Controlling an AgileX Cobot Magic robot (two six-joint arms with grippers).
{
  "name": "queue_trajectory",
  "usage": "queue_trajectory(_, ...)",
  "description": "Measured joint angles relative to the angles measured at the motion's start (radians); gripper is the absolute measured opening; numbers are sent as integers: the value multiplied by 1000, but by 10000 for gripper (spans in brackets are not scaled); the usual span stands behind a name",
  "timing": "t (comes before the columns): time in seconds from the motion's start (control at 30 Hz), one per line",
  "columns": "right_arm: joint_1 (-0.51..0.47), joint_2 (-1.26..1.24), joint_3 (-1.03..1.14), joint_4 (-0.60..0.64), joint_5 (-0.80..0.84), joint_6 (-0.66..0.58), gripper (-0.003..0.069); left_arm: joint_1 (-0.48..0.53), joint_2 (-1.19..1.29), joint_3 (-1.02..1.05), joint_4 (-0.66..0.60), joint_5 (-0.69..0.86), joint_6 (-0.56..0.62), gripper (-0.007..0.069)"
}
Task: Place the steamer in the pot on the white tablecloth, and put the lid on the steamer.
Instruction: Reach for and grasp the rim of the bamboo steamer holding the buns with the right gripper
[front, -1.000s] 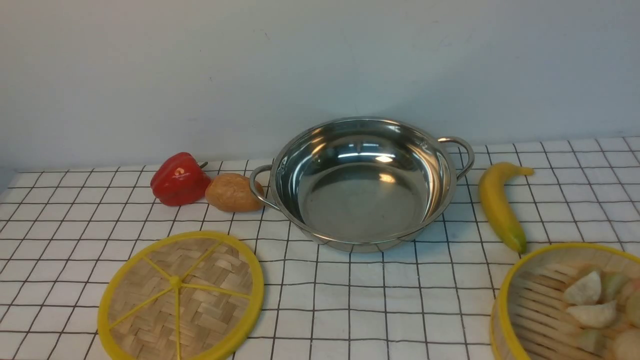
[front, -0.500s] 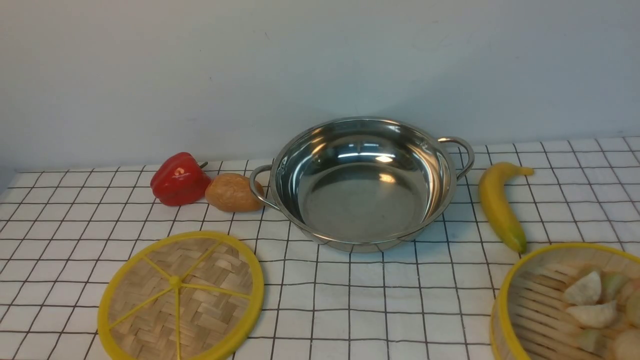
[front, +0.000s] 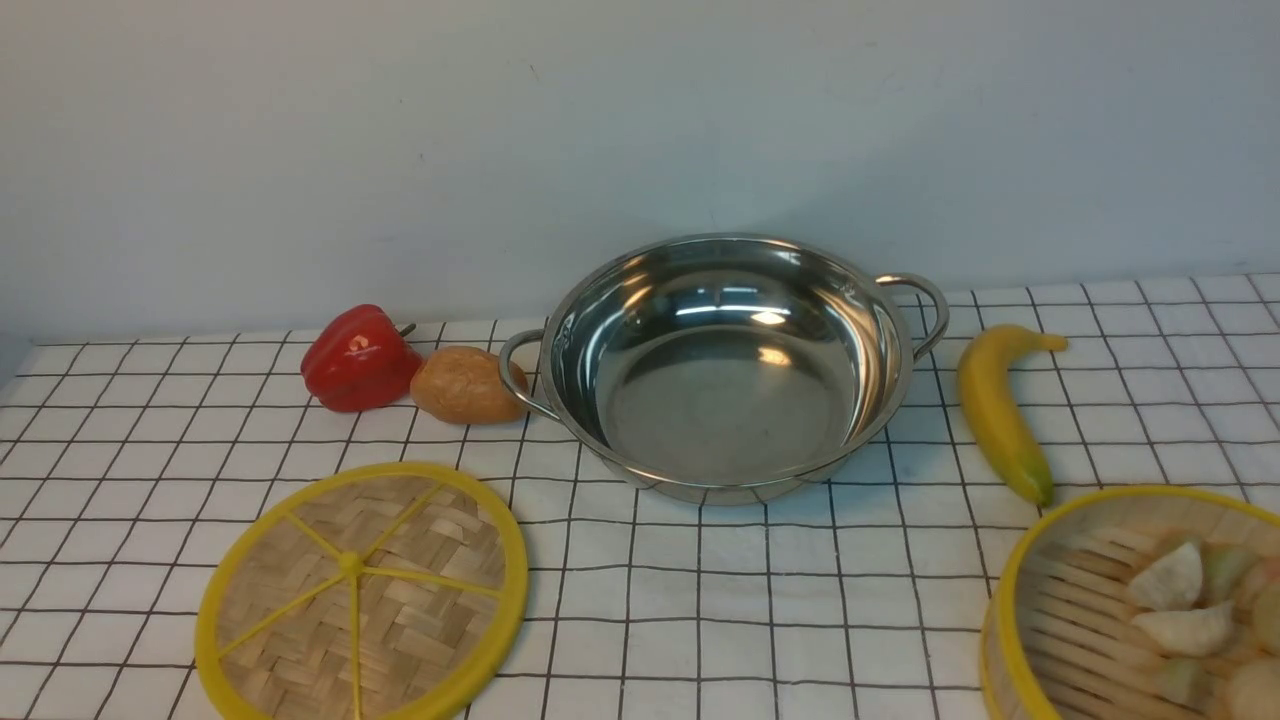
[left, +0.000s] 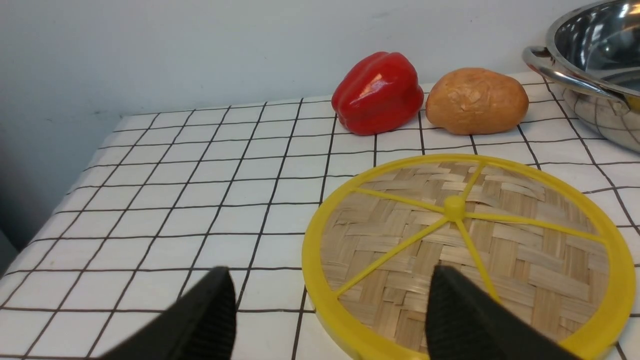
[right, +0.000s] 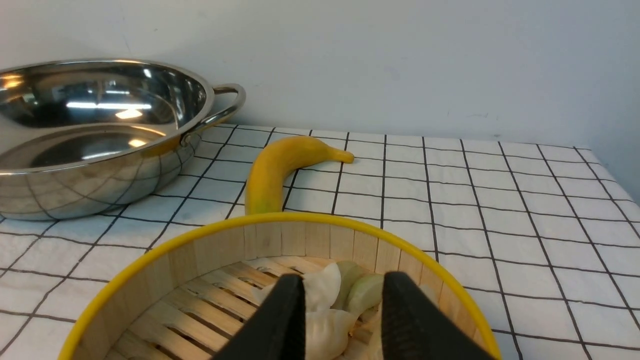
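The white tablecloth (front: 760, 590) fills the whole working area. On it, far and central, stands the pot (front: 730, 420), empty and upright, one loop handle to each side. The steamer (front: 1075, 600) sits at the near right corner, partly out of the front view, with pale dumplings on its slatted floor. The lid (front: 362, 595) lies flat at the near left, well apart from both. A banana (front: 995, 410) lies between steamer and pot, just right of the pot; a red pepper (front: 358, 358) and a potato (front: 466, 384) sit to the pot's left, the potato by its handle.

The right pincer (right: 342, 320) hangs over the steamer's near side, its fingers a little apart and pinching nothing. The left pincer (left: 330, 320) is spread wide over the lid's near edge, also empty.

Nothing has been lifted, so the first step, gripping the steamer, looks to be in hand. Next, the right pincer probably needs to take the steamer's wall, then carry it left and far past the banana.
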Motion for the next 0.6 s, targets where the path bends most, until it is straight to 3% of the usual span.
queue_trajectory(0.17,0,0,-15,94,-127,67,243,0,0,0,0,0,0,473)
queue_trajectory(0.27,0,0,-84,135,-120,72,243,0,0,0,0,0,0,473)
queue_trajectory(0.6,0,305,-482,269,337,33,243,0,0,0,0,0,0,473)
